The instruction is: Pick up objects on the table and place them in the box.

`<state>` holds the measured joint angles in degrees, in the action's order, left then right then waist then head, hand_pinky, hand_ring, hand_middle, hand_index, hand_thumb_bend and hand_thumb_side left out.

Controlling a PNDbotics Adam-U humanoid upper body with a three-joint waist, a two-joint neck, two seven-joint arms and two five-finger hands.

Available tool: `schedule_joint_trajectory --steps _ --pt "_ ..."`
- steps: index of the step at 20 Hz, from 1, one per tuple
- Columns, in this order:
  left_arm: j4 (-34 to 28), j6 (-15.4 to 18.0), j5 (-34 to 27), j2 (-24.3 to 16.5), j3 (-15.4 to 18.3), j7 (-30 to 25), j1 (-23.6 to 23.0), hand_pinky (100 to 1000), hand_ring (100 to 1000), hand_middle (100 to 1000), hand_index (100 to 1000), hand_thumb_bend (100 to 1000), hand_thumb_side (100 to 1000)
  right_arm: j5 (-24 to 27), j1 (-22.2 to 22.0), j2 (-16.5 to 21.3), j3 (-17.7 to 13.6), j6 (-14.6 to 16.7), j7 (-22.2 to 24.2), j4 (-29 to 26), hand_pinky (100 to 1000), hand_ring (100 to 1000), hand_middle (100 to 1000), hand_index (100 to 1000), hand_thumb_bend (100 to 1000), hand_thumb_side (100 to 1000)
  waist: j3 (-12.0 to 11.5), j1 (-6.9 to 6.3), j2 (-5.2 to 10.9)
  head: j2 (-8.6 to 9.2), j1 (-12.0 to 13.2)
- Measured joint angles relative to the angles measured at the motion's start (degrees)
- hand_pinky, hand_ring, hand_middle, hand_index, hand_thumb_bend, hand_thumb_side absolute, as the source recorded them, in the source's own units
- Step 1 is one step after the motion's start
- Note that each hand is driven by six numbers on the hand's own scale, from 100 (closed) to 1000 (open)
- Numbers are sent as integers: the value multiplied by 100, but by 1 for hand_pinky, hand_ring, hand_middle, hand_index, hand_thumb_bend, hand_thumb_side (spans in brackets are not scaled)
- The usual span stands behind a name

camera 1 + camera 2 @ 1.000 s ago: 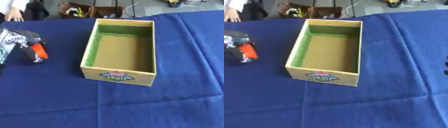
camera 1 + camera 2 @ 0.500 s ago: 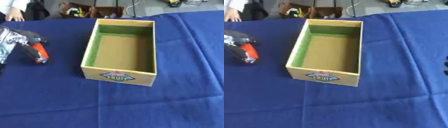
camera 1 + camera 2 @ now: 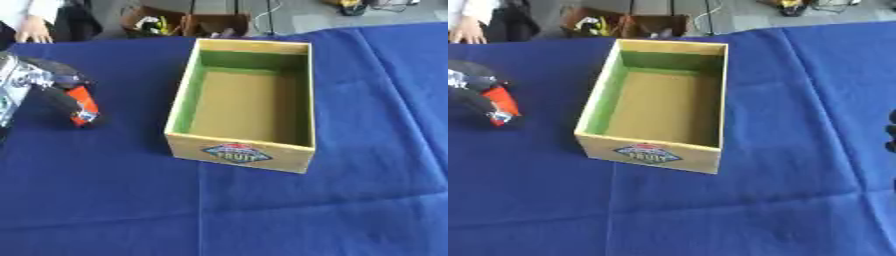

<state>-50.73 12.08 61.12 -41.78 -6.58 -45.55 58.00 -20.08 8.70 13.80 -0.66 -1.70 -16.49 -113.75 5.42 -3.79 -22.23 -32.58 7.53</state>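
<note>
An open cardboard box (image 3: 236, 152) with green inner walls and a "FRUIT" label on its front stands mid-table, with nothing inside it. To its left, my left hand (image 3: 42, 86) has its black fingers curled round a small orange-red object (image 3: 81, 103), low over the cloth. The fingers hide part of that object. Of my right hand (image 3: 891, 134) only dark finger parts show at the right edge of the right eye view, well clear of the box.
A blue cloth (image 3: 262, 210) covers the whole table, with creases near the front. A person's hand (image 3: 35, 35) rests at the far left edge. Brown cartons (image 3: 184, 22) stand on the floor beyond the far edge.
My left hand has barely moved with the orange-red object, which sits in the fingers much as before. The box has not moved.
</note>
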Motion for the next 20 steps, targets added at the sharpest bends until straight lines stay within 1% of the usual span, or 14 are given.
schedule_joint_trajectory --steps 7,10,11,13,15,17,19,20 --pt "-125 -120 -195 -6 82 -29 -11 544 763 857 1000 654 814 -4 -16 -40 0 -22 21 0 760 819 793 854 100 1000 -42 1 17 0 -12" --pt "-137 -182 -188 -11 82 -90 -22 539 759 836 1000 650 812 -4 -17 -42 0 -22 21 0 760 819 793 854 100 1000 -50 2 35 -1 -12" --pt "-137 -203 -180 -12 82 -112 -28 523 742 812 1000 645 808 -4 -17 -42 0 -22 21 0 760 819 794 854 100 1000 -52 3 35 -1 -12" --pt "-135 -236 -180 -12 85 -150 -40 498 703 792 1000 632 788 -4 -17 -43 -1 -22 20 0 761 819 794 854 100 1000 -54 5 35 -1 -12" --pt "-114 -265 -202 -12 94 -193 -46 445 635 740 1000 606 753 -4 -17 -44 -1 -22 19 0 762 820 794 854 100 1000 -54 6 35 -1 -13" --pt "-79 -305 -237 -12 105 -231 -52 434 624 716 992 602 742 -4 -17 -45 -2 -21 18 0 762 820 794 854 100 1000 -54 17 35 -1 -13" --pt "-57 -346 -264 -12 113 -261 -60 432 621 728 975 593 736 -4 -17 -46 -2 -20 17 0 762 819 793 854 100 1000 -54 33 35 -1 -13" --pt "-47 -366 -271 -12 113 -268 -60 437 624 732 971 568 720 -4 -17 -47 -2 -20 16 0 762 820 793 854 100 1000 -54 35 35 -1 -13"
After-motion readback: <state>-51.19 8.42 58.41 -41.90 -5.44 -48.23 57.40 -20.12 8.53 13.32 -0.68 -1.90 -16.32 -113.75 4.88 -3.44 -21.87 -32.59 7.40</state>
